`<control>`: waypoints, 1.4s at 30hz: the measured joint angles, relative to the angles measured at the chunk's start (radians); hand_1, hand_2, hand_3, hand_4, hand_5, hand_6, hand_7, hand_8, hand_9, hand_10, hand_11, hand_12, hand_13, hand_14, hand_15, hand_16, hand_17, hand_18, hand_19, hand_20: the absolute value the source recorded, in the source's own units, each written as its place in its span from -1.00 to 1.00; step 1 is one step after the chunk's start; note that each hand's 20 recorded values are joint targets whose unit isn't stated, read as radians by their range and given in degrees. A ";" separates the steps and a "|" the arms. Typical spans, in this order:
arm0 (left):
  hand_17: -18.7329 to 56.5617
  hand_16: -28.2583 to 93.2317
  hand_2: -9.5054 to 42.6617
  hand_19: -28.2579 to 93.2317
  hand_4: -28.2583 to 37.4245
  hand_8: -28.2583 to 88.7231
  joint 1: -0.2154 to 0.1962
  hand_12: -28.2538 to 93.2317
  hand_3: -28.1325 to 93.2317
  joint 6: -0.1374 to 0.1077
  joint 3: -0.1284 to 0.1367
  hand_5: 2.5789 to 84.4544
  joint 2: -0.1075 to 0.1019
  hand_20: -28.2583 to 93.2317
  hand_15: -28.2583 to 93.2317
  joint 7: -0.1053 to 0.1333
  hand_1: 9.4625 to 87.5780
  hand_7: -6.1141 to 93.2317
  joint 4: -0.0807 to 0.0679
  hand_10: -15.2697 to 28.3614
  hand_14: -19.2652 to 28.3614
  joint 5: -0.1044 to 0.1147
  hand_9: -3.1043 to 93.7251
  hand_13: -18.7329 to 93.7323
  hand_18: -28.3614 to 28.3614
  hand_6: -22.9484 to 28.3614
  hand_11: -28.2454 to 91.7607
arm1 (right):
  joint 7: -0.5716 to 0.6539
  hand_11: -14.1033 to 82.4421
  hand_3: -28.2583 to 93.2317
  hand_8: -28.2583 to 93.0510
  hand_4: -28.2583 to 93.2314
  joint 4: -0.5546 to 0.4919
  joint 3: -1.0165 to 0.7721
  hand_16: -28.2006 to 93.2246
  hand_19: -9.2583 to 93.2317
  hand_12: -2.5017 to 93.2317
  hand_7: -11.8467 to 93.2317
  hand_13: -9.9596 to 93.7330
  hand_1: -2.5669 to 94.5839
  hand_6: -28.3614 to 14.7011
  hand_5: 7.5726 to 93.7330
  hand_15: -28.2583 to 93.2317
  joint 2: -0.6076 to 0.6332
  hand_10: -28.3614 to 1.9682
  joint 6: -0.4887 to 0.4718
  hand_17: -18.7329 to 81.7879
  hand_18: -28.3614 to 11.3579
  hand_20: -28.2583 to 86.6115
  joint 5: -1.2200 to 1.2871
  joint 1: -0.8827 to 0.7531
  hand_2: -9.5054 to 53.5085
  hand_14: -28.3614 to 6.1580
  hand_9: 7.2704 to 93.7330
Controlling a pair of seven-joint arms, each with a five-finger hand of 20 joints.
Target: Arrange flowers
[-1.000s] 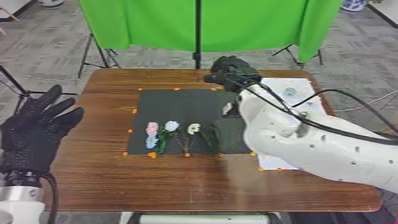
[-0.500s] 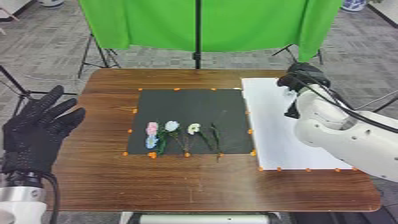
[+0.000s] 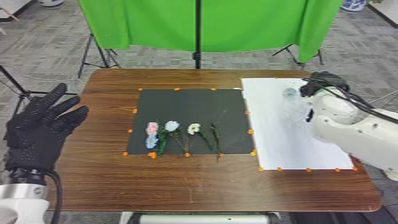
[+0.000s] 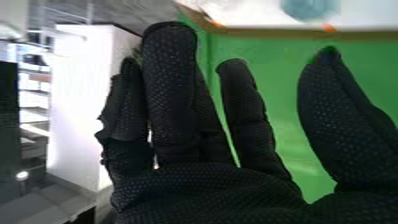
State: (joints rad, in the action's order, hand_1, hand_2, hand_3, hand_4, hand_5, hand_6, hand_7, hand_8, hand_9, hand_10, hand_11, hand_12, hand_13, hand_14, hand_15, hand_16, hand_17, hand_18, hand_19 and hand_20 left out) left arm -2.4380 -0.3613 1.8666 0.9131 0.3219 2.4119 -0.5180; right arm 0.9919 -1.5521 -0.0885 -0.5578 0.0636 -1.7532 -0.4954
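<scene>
Compared with the earlier head-view frames, the right robot hand (image 3: 325, 82) is displaced rightward, from the dark mat's (image 3: 191, 105) far right corner to the white sheet's (image 3: 311, 150) outer edge; it is about half open. The left robot hand (image 3: 40, 131) is held open at the bench's (image 3: 213, 185) left side. The flowers (image 3: 171, 126) are found unmoved on the mat's near half.

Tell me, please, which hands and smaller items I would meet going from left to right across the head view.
Left hand, pink flower with the light-blue flower nearer, white flower, cream flower, green stems, pale round item, right hand.
</scene>
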 measured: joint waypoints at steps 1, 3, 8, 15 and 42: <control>-0.64 -0.73 -0.25 0.59 -1.00 -0.67 0.002 -0.37 0.73 0.001 -0.001 -0.21 -0.001 -0.31 0.41 0.000 -0.70 -0.62 -0.001 0.61 1.00 0.000 -0.32 -0.23 0.92 0.27 -0.08 | 0.001 -0.46 0.81 -0.73 -0.95 0.021 -0.012 -0.36 1.00 -0.67 -0.51 0.36 -0.40 0.20 -0.12 0.60 -0.007 -0.43 -0.023 -0.01 -0.69 -0.15 0.004 -0.005 -0.69 -0.10 -0.04; -0.64 -0.73 -0.25 0.59 -1.00 -0.67 0.007 -0.37 0.73 0.002 -0.003 -0.21 -0.002 -0.32 0.41 -0.001 -0.71 -0.63 -0.003 0.61 1.00 0.000 -0.32 -0.23 0.92 0.27 -0.08 | 0.002 -0.46 0.82 -0.73 -0.95 0.059 -0.018 -0.37 1.00 -0.67 -0.51 0.35 -0.39 0.21 -0.14 0.60 -0.018 -0.42 -0.049 -0.01 -0.69 -0.15 0.009 -0.007 -0.71 -0.10 -0.05; -0.64 -0.73 -0.25 0.59 -1.00 -0.67 0.017 -0.37 0.73 0.004 -0.006 -0.21 -0.005 -0.32 0.41 -0.001 -0.71 -0.62 -0.005 0.61 1.00 0.000 -0.32 -0.23 0.92 0.27 -0.08 | 0.000 -0.47 0.83 -0.74 -0.96 0.097 -0.009 -0.37 1.00 -0.67 -0.52 0.34 -0.37 0.33 -0.22 0.60 -0.028 -0.40 -0.067 -0.02 -0.67 -0.15 0.018 -0.004 -0.74 -0.09 -0.06; -0.64 -0.73 -0.26 0.59 -1.00 -0.67 0.024 -0.37 0.73 0.007 -0.012 -0.21 -0.007 -0.31 0.41 0.000 -0.70 -0.62 -0.007 0.61 1.00 0.001 -0.32 -0.23 0.91 0.27 -0.08 | -0.023 -0.46 0.83 -0.75 -0.98 0.111 -0.053 -0.38 1.00 -0.67 -0.49 0.35 -0.35 0.40 -0.25 0.60 -0.031 -0.33 -0.140 -0.02 -0.67 -0.16 0.027 -0.032 -0.76 -0.06 -0.04; -0.64 -0.73 -0.25 0.59 -1.00 -0.67 0.025 -0.37 0.73 0.009 -0.019 -0.21 0.000 -0.31 0.41 0.000 -0.70 -0.62 -0.007 0.61 1.00 0.001 -0.32 -0.23 0.91 0.27 -0.07 | -0.127 -0.46 0.63 -0.55 -1.00 0.113 0.093 -0.23 1.00 -0.25 -0.29 0.74 0.15 0.56 0.70 0.50 -0.023 0.61 0.112 0.16 -0.42 0.02 -0.123 -0.056 -1.00 0.59 0.96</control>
State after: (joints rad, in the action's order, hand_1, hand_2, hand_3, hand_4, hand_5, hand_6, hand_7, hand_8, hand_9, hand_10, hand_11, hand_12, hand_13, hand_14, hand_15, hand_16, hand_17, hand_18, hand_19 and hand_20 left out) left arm -2.4129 -0.3527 1.8476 0.9132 0.3216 2.4053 -0.5174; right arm 0.8651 -1.4389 0.0046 -0.5809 0.1758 -1.8763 -0.5516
